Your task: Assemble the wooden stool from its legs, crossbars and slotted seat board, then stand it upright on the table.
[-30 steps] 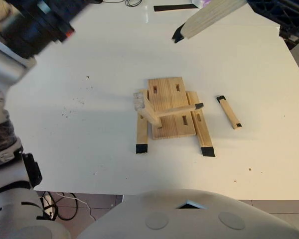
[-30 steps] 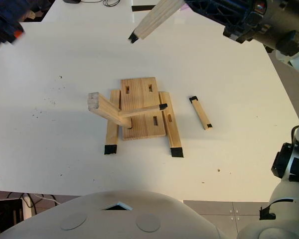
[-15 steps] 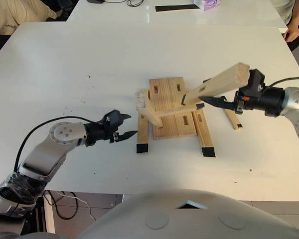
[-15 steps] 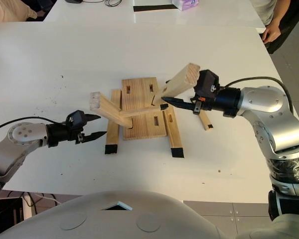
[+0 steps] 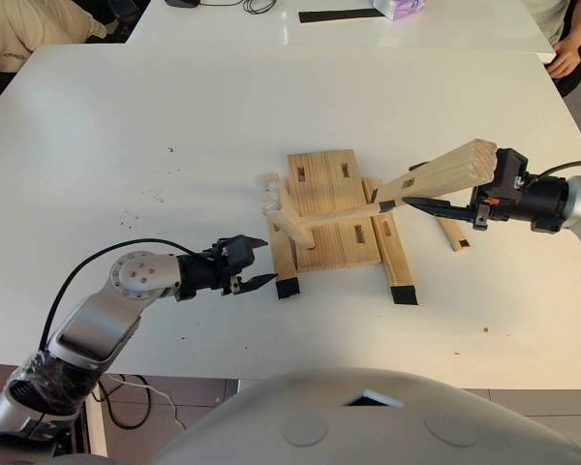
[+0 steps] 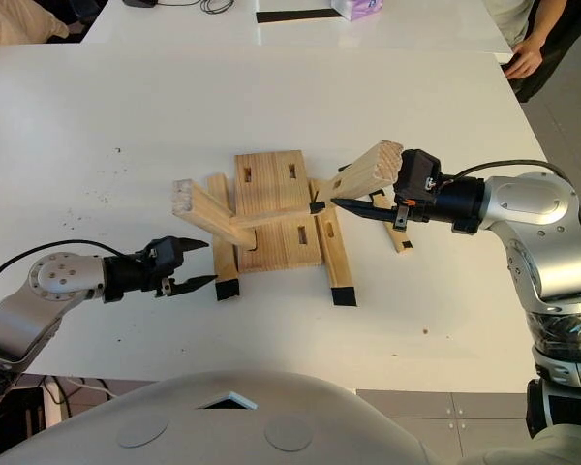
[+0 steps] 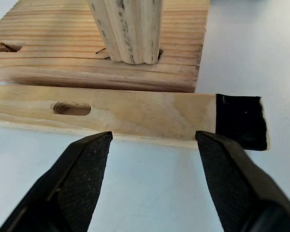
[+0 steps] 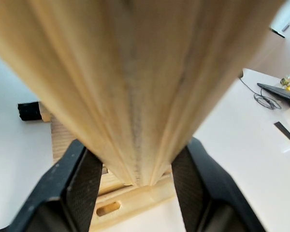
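Observation:
The slotted seat board (image 5: 331, 208) lies flat mid-table. One leg (image 5: 283, 208) stands in it, tilted left, and a crossbar (image 5: 353, 210) runs right from this leg. A black-tipped leg (image 5: 283, 263) lies along the board's left edge, another (image 5: 393, 248) along its right. My left gripper (image 5: 266, 262) is open just left of the left leg's black end (image 7: 240, 121), fingers (image 7: 82, 169) apart and one fingertip touching the leg. My right gripper (image 6: 353, 194) is shut on a third leg (image 5: 443, 171), held slanted above the board's right side. The fingers (image 8: 82, 193) clamp that leg (image 8: 135, 72).
A short crossbar (image 5: 451, 232) lies on the table beneath the right gripper. White table (image 5: 155, 116) is open on the left and at the front. A second table holds cables, a black strip (image 5: 341, 15) and a box. A person's hand (image 5: 565, 64) shows at the far right edge.
Both arms came down from the top of the view to the table. My left gripper then advanced right to the lying leg's black end. My right gripper, with its leg, drew slightly right.

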Robot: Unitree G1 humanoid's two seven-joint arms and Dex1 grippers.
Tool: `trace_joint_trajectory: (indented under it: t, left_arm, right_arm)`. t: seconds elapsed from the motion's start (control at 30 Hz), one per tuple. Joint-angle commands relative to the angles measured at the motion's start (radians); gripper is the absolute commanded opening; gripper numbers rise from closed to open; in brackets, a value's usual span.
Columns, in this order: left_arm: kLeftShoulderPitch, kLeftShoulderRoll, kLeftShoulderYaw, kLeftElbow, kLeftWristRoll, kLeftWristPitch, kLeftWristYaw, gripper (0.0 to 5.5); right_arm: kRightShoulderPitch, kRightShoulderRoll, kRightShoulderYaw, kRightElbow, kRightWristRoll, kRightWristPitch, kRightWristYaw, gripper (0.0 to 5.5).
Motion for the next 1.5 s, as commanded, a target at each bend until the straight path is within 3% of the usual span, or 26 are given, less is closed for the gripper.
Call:
trace_joint_trajectory:
  t: [0.03, 0.3, 0.67, 1.07, 1.5]
  left_arm:
    - [-0.015, -0.004, -0.001, -0.056, 0.013, 0.027, -0.021, 3.21]
    - [-0.06, -0.051, 0.016, -0.113, -0.001, 0.083, -0.012, 3.21]
    - [-0.022, -0.14, -0.057, -0.036, 0.108, 0.07, 0.051, 3.21]
    - [-0.005, -0.071, -0.041, 0.112, 0.207, 0.028, 0.031, 3.21]
    - [-0.044, -0.039, -0.03, 0.133, 0.226, 0.031, 0.02, 3.21]
  right_arm:
    - [0.04, 0.013, 0.015, 0.005, -0.041, -0.04, 0.012, 2.04]
    - [0.115, 0.022, 0.025, 0.029, -0.081, -0.081, 0.022, 2.04]
    - [0.129, -0.026, 0.01, 0.084, -0.113, -0.155, 0.046, 2.04]
    - [0.147, -0.046, -0.015, 0.058, -0.103, -0.163, 0.026, 2.04]
    - [0.117, 0.014, -0.045, -0.076, -0.01, -0.029, -0.055, 2.04]
